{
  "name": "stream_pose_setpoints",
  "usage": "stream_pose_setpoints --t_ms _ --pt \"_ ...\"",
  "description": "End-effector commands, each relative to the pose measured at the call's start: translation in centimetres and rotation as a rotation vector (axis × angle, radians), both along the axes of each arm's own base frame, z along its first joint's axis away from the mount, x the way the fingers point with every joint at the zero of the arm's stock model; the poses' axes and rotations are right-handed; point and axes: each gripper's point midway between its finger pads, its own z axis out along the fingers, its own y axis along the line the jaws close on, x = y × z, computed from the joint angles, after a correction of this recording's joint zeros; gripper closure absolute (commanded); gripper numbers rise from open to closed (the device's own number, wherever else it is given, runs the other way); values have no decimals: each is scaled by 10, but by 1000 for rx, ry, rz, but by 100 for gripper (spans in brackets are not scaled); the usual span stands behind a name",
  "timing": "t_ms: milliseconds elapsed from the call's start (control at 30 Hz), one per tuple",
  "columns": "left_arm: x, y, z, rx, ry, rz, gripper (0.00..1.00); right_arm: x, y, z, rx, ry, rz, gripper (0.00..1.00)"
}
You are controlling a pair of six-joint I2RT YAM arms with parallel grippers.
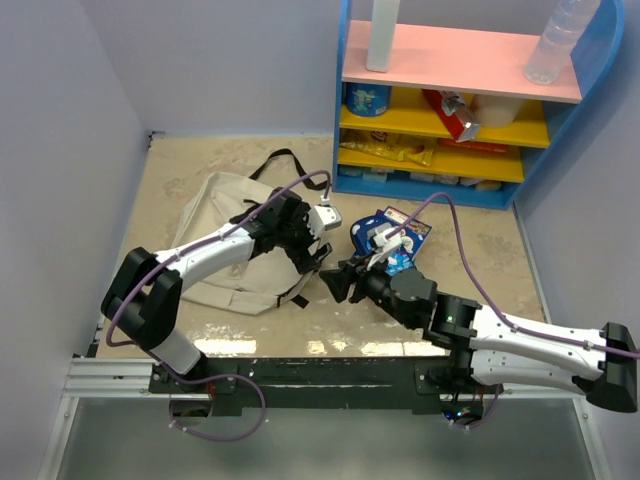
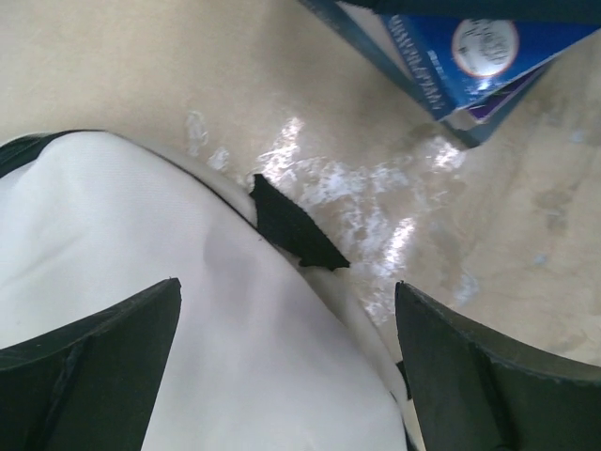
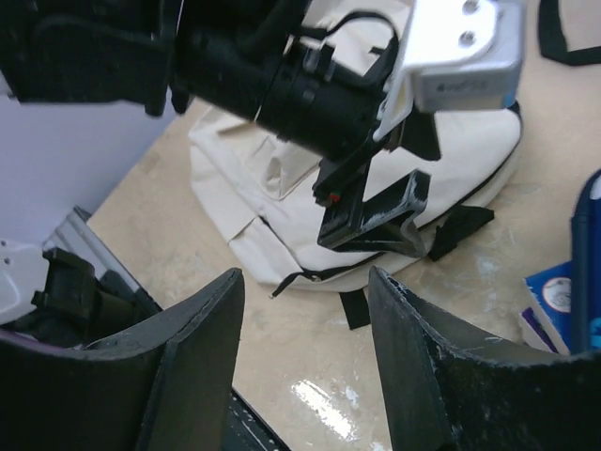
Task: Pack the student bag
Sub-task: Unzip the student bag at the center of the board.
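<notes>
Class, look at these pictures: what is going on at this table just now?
Two robot arms are working on packing the student bag, which lies on the left of the table. The left gripper hangs over the bag's edge with its fingers wide apart, gripping nothing. The right gripper, beside the bag, is open and empty too. A blue book lies on the table right of the bag, not yet packed.

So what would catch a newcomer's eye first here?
The cream bag lies slumped left of centre on the table, with the left end effector wide open over its right edge. The right end effector faces it, open and empty, with a blue book lying just behind. At the back right stands a bright shelf holding bottles and packets.
</notes>
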Motion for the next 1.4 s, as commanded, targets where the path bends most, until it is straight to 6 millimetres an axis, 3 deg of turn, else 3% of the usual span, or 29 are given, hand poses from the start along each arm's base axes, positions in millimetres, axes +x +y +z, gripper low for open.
stream_pose_setpoints --t_ms 0,200,333,400,633,667,733,767,1000,1100,1267,1367 --pt "32 11 3 97 -174 148 0 9 -27 13 56 1 -124 43" --pt "42 23 -12 174 -189 199 0 10 -34 8 42 11 -150 46" --pt "34 24 -22 173 -162 179 0 14 -39 9 40 8 -185 51" --pt "32 24 -24 176 -155 176 9 14 -41 9 38 4 -189 52" --pt "30 18 -15 154 -136 160 50 15 -42 4 21 10 -198 58" --pt "30 20 -15 162 -132 165 68 16 -42 3 21 14 -201 59" --pt "33 22 -12 163 -134 171 84 16 -41 -1 14 20 -204 62" --pt "33 24 -12 168 -133 172 100 16 -40 -2 12 22 -201 62" --pt "39 39 -1 128 -103 199 100 22 -33 -19 -58 31 -215 71" --pt "46 46 19 85 -118 218 100 26 -24 -30 -91 40 -215 75" --pt "52 61 74 -30 -160 227 100 37 4 -56 -145 65 -186 76" --pt "39 62 98 -82 -185 190 100 55 25 -60 -163 64 -179 76"
